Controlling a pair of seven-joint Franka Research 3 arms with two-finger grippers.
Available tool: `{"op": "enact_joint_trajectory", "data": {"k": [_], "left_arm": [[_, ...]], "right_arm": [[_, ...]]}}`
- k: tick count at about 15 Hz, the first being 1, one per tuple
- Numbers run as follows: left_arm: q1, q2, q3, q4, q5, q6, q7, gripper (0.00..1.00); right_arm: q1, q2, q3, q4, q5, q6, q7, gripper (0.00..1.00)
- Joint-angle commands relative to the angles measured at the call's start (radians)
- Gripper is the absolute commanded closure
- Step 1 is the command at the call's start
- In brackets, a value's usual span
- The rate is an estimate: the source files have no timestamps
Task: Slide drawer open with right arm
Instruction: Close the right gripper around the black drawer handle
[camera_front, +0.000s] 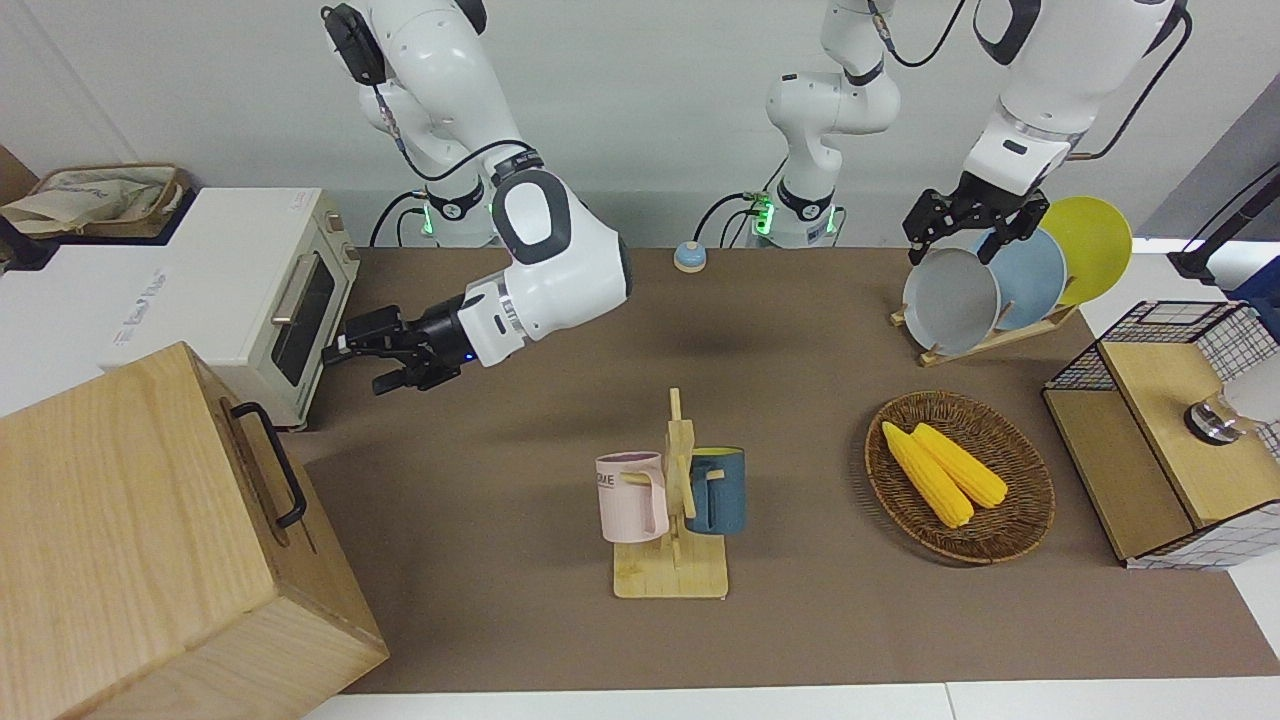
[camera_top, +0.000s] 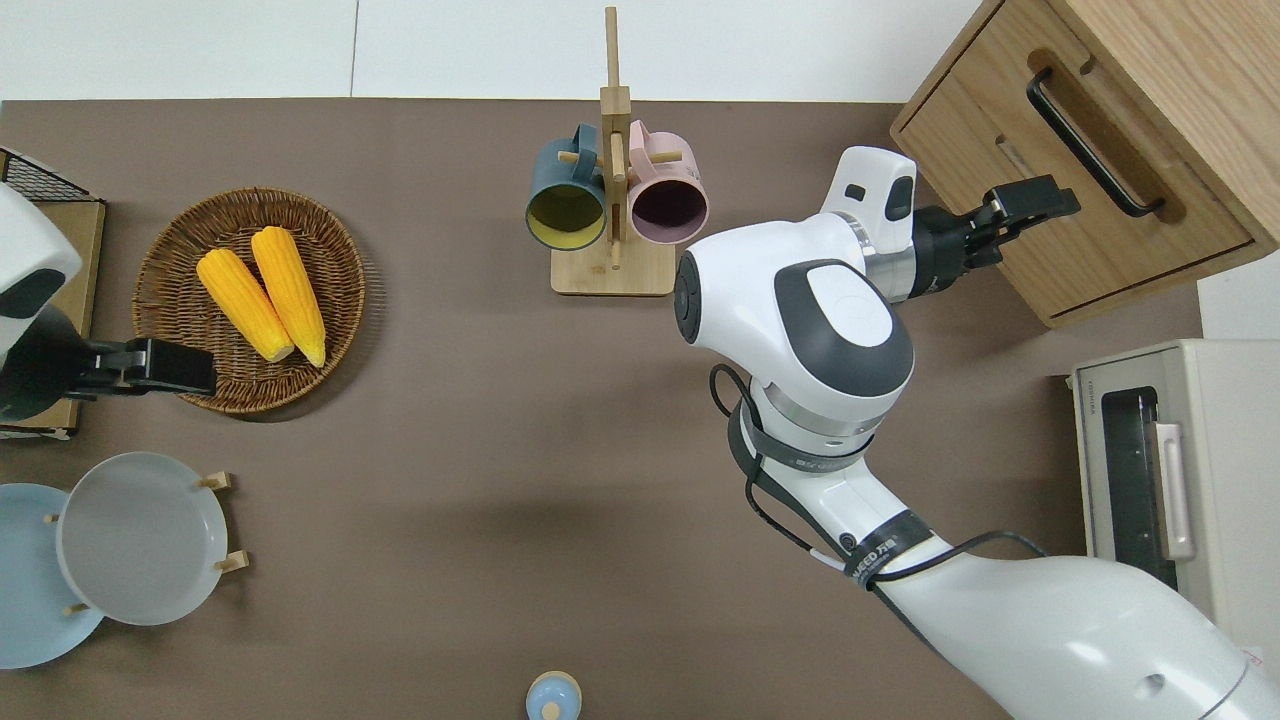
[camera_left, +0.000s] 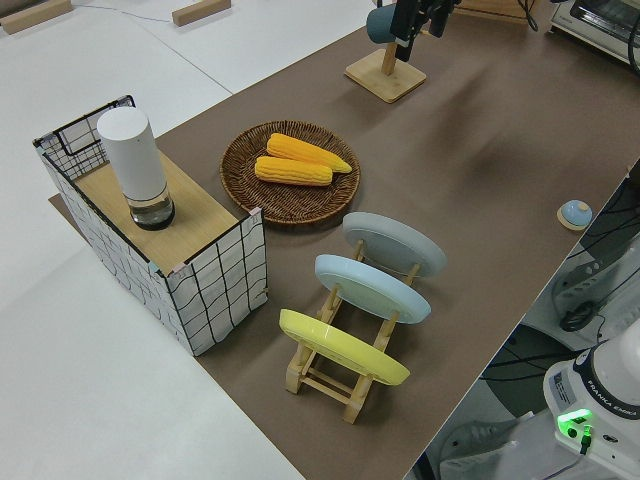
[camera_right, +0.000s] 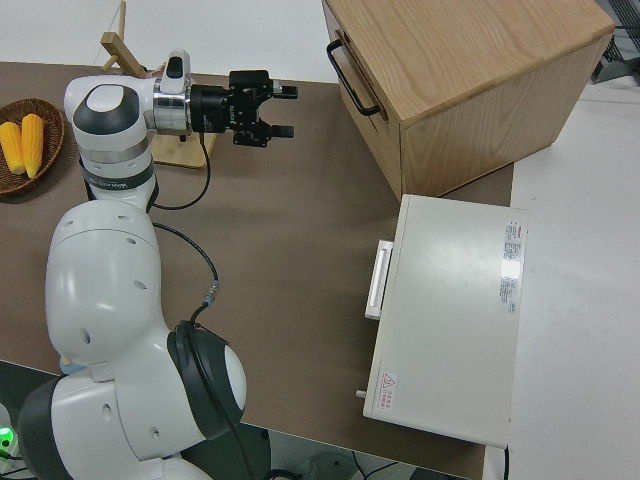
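Overhead view: right hand (camera_top: 1037, 204), fingers spread, hovers apart from the shut drawer (camera_top: 1060, 190)'s handle (camera_top: 1085, 141).

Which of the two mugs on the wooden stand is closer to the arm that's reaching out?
The pink mug. It hangs on the side of the stand toward the right gripper; the dark blue mug hangs on the opposite side.

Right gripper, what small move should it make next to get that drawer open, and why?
Probably ease the right gripper toward the black bar handle until its open fingers straddle the bar. The drawer looks shut, and the right side view shows a clear gap between gripper and handle.
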Motion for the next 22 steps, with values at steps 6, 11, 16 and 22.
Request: {"op": "enact_joint_trajectory", "data": {"k": [6, 11, 16, 22], "left_arm": [[-0.004, -0.008, 0.004, 0.002, 0.013, -0.014, 0.001, 0.00], [-0.004, -0.008, 0.004, 0.002, 0.013, -0.014, 0.001, 0.00], [-0.004, -0.008, 0.004, 0.002, 0.013, -0.014, 0.001, 0.00], [-0.004, -0.008, 0.004, 0.002, 0.013, -0.014, 0.001, 0.00]], "right_arm": [[-0.052, 0.018, 0.070, 0.006, -0.083, 0.029, 0.001, 0.017], [-0.096, 0.019, 0.098, -0.016, -0.133, 0.099, -0.013, 0.017], [-0.107, 0.019, 0.078, -0.020, -0.169, 0.174, -0.026, 0.017], [-0.105, 0.030, 0.030, -0.031, -0.253, 0.225, -0.026, 0.017]]}}
